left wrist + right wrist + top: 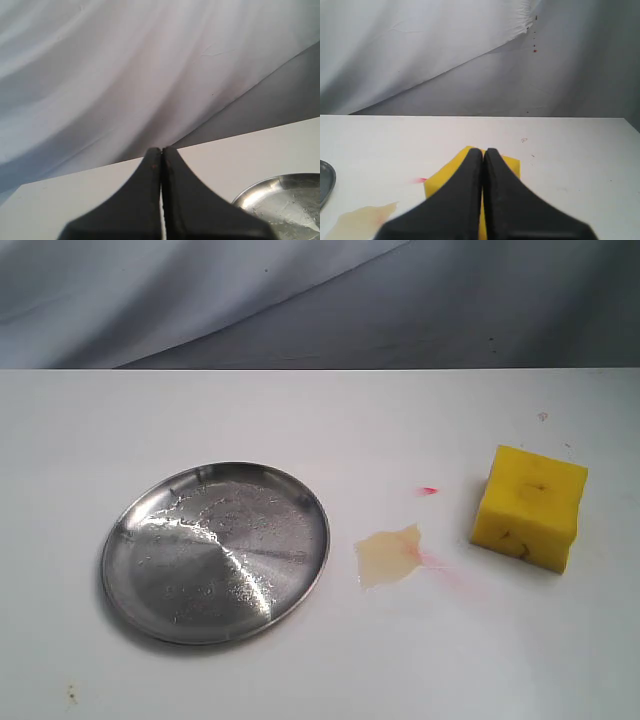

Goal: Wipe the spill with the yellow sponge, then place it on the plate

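The yellow sponge stands on the white table at the right, nothing touching it. The spill, pale beige with pink smears, lies between the sponge and the silver plate on the left. Neither arm shows in the exterior view. In the right wrist view my right gripper is shut with nothing in it, and the yellow sponge sits on the table beyond its black fingers, with the spill off to one side. My left gripper is shut and empty, with the plate's rim beside it.
A small red dot marks the table between spill and sponge. A grey-white cloth backdrop hangs behind the table's far edge. Faint specks dot the tabletop near the sponge and the front left corner.
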`<state>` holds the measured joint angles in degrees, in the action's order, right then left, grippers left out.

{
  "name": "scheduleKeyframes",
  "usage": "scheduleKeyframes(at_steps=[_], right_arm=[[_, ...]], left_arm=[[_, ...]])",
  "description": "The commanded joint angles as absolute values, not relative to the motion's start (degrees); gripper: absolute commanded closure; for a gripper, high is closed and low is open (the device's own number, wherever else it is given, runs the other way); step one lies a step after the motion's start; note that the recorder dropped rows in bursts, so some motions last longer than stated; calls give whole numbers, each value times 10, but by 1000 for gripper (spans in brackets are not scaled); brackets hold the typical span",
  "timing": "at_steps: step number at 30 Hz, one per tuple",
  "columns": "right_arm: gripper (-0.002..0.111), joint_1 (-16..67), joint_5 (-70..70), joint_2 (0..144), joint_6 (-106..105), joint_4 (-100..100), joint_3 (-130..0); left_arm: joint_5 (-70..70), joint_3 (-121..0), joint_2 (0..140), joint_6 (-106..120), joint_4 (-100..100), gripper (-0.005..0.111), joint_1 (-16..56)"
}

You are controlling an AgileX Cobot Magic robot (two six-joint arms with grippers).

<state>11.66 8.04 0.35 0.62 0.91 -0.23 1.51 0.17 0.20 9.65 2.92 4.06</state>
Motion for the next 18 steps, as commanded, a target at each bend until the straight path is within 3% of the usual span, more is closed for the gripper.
scheduleKeyframes(at_steps=[1, 13, 18], right_arm=[[108, 113, 76, 0, 4, 10, 0], [108, 113, -6, 0, 4, 39, 0], [108, 113, -50, 0, 39, 229, 0]], left_arm=[[13, 0, 0, 92, 24, 107, 40], [13, 0, 0, 92, 24, 107, 40], [13, 0, 0, 92, 24, 107, 40]])
